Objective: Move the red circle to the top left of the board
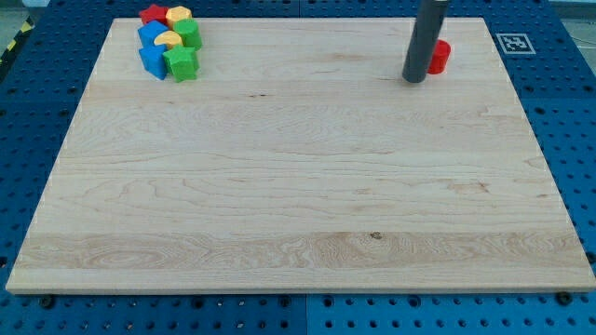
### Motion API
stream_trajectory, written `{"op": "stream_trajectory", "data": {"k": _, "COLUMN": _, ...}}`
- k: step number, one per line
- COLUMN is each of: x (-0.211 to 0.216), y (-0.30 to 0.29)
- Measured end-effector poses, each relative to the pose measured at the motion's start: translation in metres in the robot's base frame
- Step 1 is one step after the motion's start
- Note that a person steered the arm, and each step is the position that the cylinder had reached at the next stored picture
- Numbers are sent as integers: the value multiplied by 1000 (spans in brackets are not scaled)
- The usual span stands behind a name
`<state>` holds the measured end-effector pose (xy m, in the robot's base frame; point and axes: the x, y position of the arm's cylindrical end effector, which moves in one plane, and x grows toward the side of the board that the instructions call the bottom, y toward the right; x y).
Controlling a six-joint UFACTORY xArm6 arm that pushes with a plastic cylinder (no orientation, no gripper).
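Observation:
The red circle (440, 56) lies near the view's top right of the wooden board (298, 186), partly hidden behind my rod. My tip (414, 80) rests on the board just to the left of and slightly below the red circle, touching or nearly touching it. The top left corner holds a cluster of blocks: a red star (153, 15), a yellow block (178, 15), a green block (190, 33), a yellow block (169, 40), a blue block (148, 35), another blue block (152, 62) and a green star (182, 63).
A black and white marker tag (512, 42) sits at the board's top right corner. A blue pegboard table (577, 112) surrounds the board on all sides.

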<state>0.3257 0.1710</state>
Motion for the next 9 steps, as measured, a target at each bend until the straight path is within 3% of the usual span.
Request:
{"op": "stream_trajectory", "data": {"k": 2, "x": -39, "y": 73}}
{"op": "stream_trajectory", "data": {"k": 4, "x": -39, "y": 75}}
{"op": "stream_trajectory", "data": {"k": 6, "x": -4, "y": 31}}
{"op": "stream_trajectory", "data": {"k": 7, "x": -37, "y": 30}}
{"op": "stream_trajectory", "data": {"k": 9, "x": -47, "y": 33}}
